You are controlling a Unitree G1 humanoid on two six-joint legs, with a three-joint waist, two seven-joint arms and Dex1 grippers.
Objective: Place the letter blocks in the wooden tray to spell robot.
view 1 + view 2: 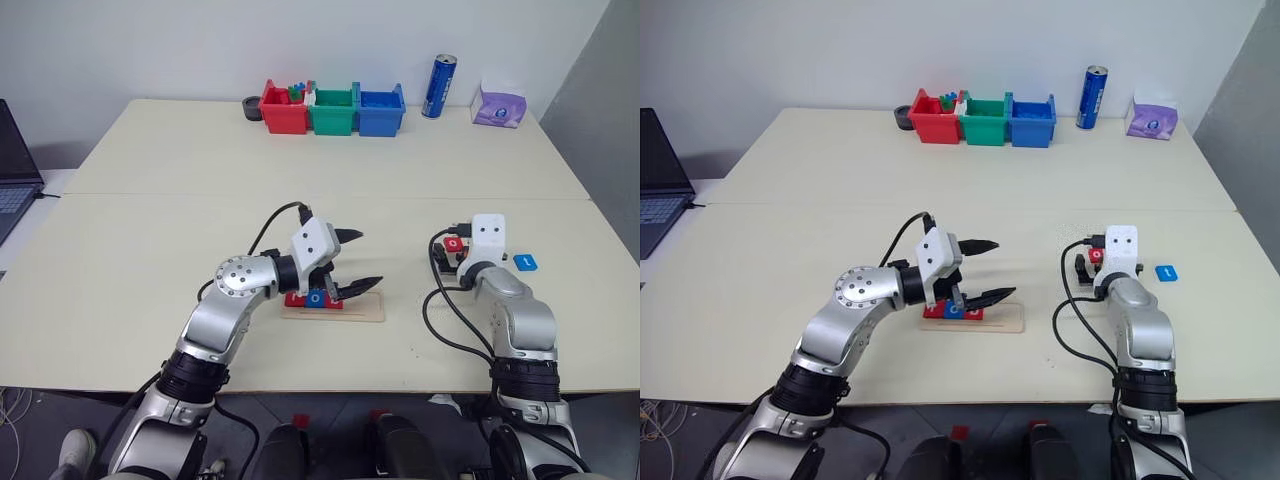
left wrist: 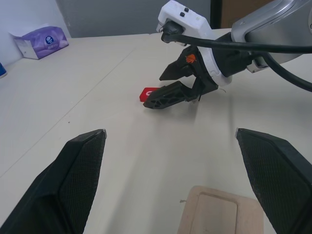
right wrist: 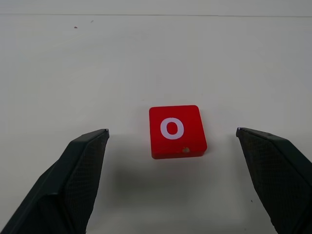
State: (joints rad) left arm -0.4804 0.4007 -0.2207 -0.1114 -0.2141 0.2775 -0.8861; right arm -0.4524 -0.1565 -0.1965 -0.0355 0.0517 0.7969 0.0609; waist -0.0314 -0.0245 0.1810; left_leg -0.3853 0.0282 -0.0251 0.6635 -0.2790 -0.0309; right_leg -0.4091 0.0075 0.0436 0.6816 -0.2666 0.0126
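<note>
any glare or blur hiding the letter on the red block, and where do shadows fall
Right wrist view: the white o on the red block reads sharp and glare-free, with a soft shadow on the table just under its near edge. Left eye view: even light, faint shadow beneath the left pincer on the wooden tray.

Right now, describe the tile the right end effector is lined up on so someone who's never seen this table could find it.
Look at the near right part of the cream table, where the right end effector stands open. Between its fingers, flat on the table and untouched, lies a red square tile with a white o. The loose tile farther right is blue.
</note>
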